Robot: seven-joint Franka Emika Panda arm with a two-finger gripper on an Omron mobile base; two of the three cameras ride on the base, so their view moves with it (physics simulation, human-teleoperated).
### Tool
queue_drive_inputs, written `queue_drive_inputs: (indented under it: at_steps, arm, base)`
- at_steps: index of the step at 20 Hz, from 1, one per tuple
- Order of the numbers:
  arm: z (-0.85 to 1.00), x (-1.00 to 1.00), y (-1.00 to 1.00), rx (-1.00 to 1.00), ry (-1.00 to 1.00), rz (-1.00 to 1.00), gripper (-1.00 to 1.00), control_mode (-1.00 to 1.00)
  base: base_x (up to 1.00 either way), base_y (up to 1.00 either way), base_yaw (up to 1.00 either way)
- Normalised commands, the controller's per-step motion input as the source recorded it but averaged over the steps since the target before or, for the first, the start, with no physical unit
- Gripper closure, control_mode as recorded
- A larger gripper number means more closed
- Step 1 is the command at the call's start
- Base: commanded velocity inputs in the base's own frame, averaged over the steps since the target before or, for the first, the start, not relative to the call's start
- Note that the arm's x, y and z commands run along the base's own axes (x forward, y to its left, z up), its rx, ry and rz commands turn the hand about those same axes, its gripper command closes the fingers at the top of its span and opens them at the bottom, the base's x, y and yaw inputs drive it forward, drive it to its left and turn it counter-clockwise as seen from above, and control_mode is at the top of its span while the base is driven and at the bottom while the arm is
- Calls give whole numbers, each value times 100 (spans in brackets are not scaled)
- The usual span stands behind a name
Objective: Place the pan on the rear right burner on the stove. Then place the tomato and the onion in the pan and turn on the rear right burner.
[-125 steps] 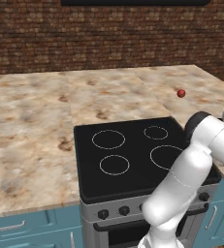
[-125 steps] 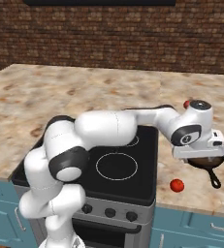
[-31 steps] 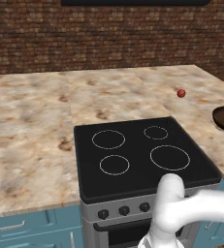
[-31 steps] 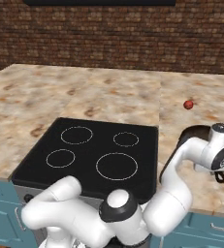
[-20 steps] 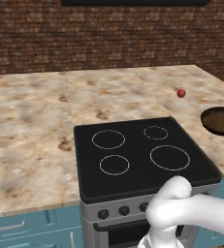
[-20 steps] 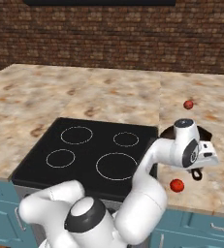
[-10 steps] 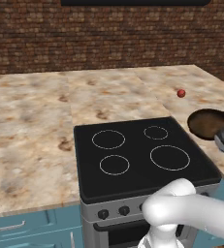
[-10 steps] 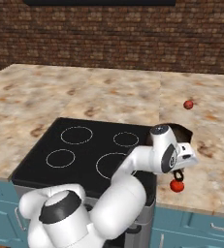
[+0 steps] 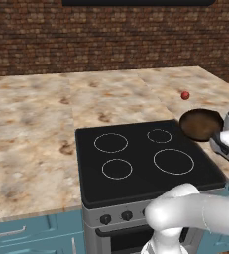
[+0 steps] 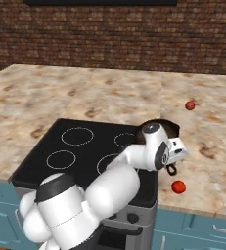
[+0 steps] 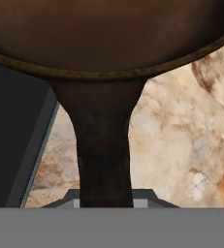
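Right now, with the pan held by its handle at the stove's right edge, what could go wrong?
The gripper holds the pan by its handle only, so the pan might tilt or slip on the way to the rear right burner. The pan also sits low over the stove edge and could clip the glass. The onion lies just beyond; a wide swing might knock it away.

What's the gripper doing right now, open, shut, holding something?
Gripper: shut on the pan by its handle, carrying it above the stove's right edge.
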Motion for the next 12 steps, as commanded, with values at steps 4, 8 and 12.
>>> queue_drive_inputs:
  at_steps: [4, 8, 12]
  arm:
    - [8, 45, 25, 0, 1, 12, 100, -100]
    - [9, 56, 25, 0, 5, 12, 100, -100]
    - [1, 39, 19, 0, 11, 8, 100, -100]
  base:
    - [0, 0, 0]
    - [0, 0, 0]
    - [0, 0, 0]
